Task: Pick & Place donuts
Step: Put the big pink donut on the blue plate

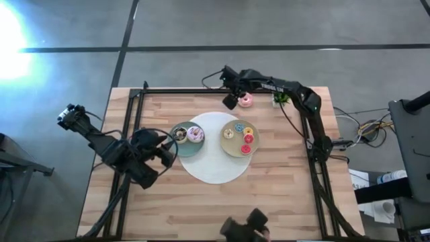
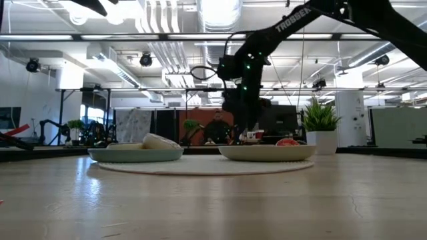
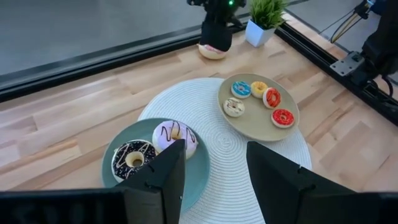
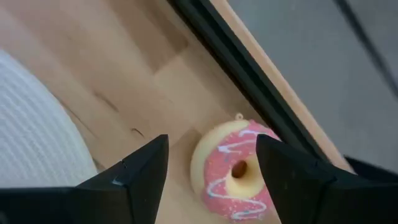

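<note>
One pink donut [image 4: 235, 171] | on table, below right fingers [image 4: 291, 177], spread

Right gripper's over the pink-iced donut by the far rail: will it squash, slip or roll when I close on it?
The pink-iced donut looks puffy and rounded, so probably soft and light; expect some squash. It lies flat on the wood, so rolling seems unlikely. The open right gripper is still above it, and the curved sides might slip from a shallow grip.

Both arms [image 1: 127, 158] matte black, jointed tube links. White "TROSSEN" lettering on the right arm [image 2: 293, 20]. Green status light near its wrist. Black cables loop along joints. Fingers [image 4: 137, 180] dark, flat, wedge-shaped.
</note>
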You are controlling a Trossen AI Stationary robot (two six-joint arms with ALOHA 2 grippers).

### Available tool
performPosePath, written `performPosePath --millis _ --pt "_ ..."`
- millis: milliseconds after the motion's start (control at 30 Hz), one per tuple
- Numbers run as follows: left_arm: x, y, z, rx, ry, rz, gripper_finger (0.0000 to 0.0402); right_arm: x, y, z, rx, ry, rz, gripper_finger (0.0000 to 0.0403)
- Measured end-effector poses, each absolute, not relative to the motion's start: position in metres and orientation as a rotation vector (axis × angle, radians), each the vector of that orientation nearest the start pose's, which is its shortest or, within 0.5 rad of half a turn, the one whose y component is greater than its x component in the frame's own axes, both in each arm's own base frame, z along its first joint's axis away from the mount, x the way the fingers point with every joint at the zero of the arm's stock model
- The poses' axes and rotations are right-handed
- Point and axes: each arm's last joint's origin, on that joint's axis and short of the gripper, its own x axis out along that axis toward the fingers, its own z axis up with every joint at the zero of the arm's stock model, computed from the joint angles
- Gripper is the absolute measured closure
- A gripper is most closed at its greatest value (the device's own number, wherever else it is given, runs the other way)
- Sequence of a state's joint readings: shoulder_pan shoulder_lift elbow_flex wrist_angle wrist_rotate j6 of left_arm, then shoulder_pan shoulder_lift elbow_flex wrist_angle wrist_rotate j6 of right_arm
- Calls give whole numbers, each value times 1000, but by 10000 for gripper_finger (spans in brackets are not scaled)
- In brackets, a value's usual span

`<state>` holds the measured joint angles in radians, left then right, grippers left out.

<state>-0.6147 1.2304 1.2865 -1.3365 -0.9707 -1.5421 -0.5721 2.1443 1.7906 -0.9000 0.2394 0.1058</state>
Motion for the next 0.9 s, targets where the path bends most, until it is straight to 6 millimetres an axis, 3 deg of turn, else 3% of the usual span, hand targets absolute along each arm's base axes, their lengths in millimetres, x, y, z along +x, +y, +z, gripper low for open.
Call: performPosePath --millis 267,600,900 --pt "177 -90 345 -519 417 852 257 349 -274 194 478 1230 -770 168" --pt "180 -84 345 -525 408 880 257 341 -280 184 518 1244 -759 177" --pt "181 -84 346 -538 401 879 257 336 -287 153 585 1339 -733 179"
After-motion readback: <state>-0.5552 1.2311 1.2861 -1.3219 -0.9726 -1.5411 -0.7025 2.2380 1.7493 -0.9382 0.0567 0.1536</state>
